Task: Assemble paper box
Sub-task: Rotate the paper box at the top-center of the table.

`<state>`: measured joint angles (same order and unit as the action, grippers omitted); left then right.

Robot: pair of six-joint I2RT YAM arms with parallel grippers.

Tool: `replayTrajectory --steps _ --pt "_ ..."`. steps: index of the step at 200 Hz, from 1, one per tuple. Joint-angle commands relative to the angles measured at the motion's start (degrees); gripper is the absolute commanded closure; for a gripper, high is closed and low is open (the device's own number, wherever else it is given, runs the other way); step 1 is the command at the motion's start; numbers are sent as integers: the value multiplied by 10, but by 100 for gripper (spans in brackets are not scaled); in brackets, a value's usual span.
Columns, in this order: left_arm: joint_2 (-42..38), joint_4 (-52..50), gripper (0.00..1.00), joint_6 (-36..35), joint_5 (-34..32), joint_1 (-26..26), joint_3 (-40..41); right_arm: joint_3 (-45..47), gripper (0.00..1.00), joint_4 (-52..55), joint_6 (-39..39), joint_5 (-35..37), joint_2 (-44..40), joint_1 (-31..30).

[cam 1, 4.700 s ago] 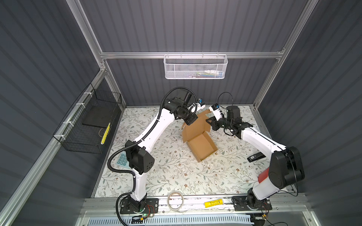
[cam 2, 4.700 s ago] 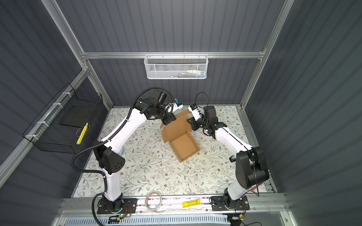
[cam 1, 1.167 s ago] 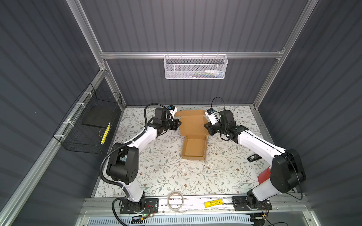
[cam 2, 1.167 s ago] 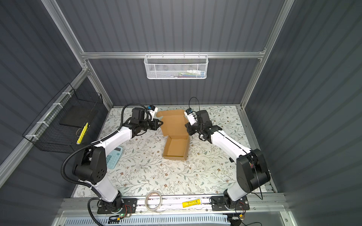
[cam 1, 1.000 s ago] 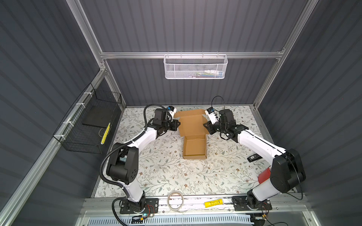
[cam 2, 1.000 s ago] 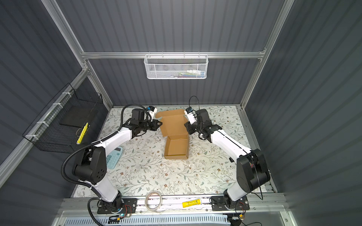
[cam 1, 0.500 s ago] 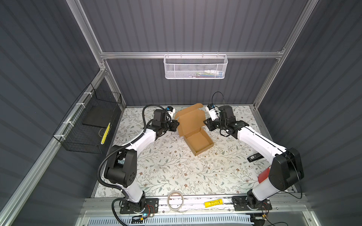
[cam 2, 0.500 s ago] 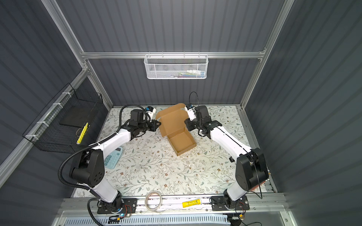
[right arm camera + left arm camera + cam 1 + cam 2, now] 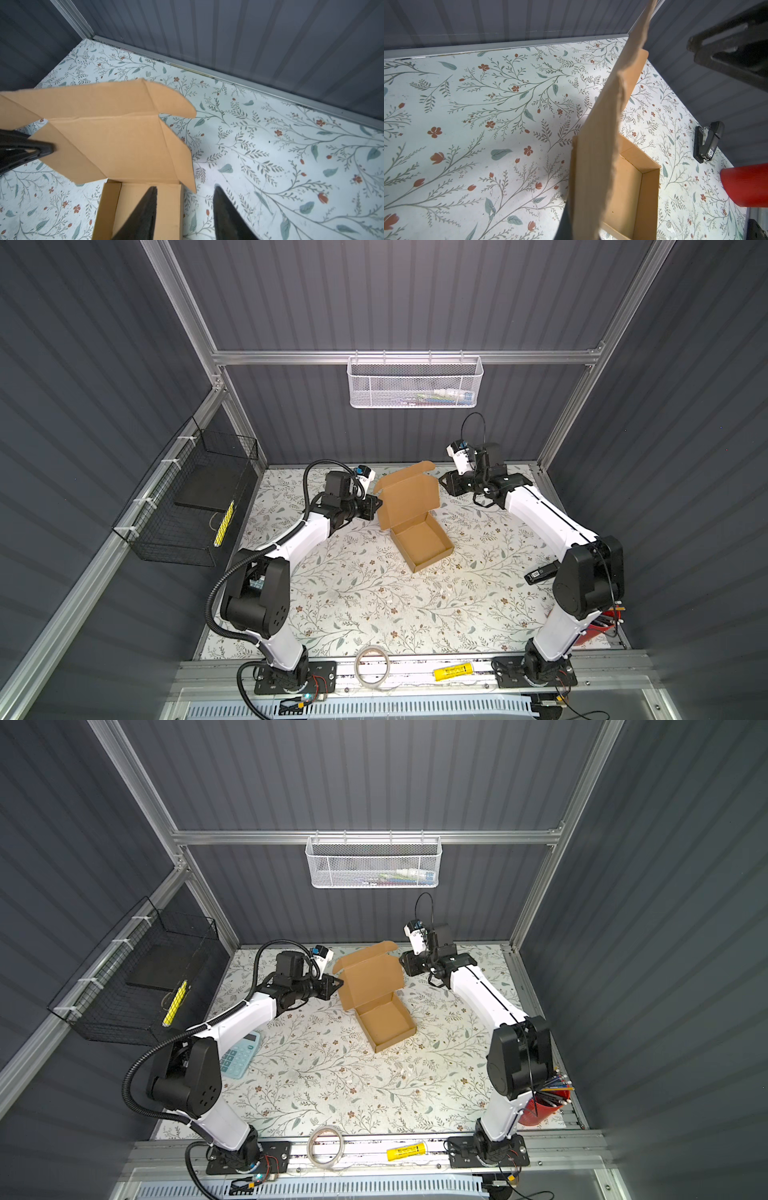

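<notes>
The paper box [image 9: 422, 545] [image 9: 384, 1025] is brown cardboard, lying slantwise on the floral mat. Its tray is folded up and its lid [image 9: 409, 497] stands raised toward the back. My left gripper [image 9: 376, 506] [image 9: 338, 982] is shut on the lid's left side flap. That flap [image 9: 596, 166] shows edge-on in the left wrist view, hiding most of the jaws. My right gripper [image 9: 442, 485] [image 9: 185, 188] is open with nothing between its fingers, just off the lid's right edge. One fingertip [image 9: 153, 189] hangs over the tray.
A black stapler [image 9: 540, 572] and a red pencil cup [image 9: 540, 1106] sit by the right arm's base. A calculator [image 9: 239, 1056] lies near the left arm. A tape roll [image 9: 372, 666] and yellow tube [image 9: 453, 671] rest on the front rail. Wire baskets [image 9: 187, 506] hang on the walls.
The lid still stands raised, and the tray has turned slantwise again. My right jaws have widened and lifted away from the lid's right edge. The left gripper keeps its hold.
</notes>
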<state>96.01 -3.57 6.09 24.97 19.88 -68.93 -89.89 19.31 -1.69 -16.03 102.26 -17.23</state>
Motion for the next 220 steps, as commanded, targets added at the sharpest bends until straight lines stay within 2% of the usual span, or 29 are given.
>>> replayTrajectory --steps 1,57,113,149,220 --pt "-1 -12 100 -28 31 -3 -23 -49 53 59 -28 -67 28 6" --pt "20 -11 100 -34 50 -3 -47 -73 52 75 -38 -101 60 13" --pt "28 -19 100 -37 59 -3 -62 -60 57 56 -31 -95 65 13" --pt "29 -19 100 -37 60 -3 -62 -50 56 35 -28 -61 62 13" --pt "37 -18 100 -36 68 -3 -66 -78 56 32 -33 -73 84 13"
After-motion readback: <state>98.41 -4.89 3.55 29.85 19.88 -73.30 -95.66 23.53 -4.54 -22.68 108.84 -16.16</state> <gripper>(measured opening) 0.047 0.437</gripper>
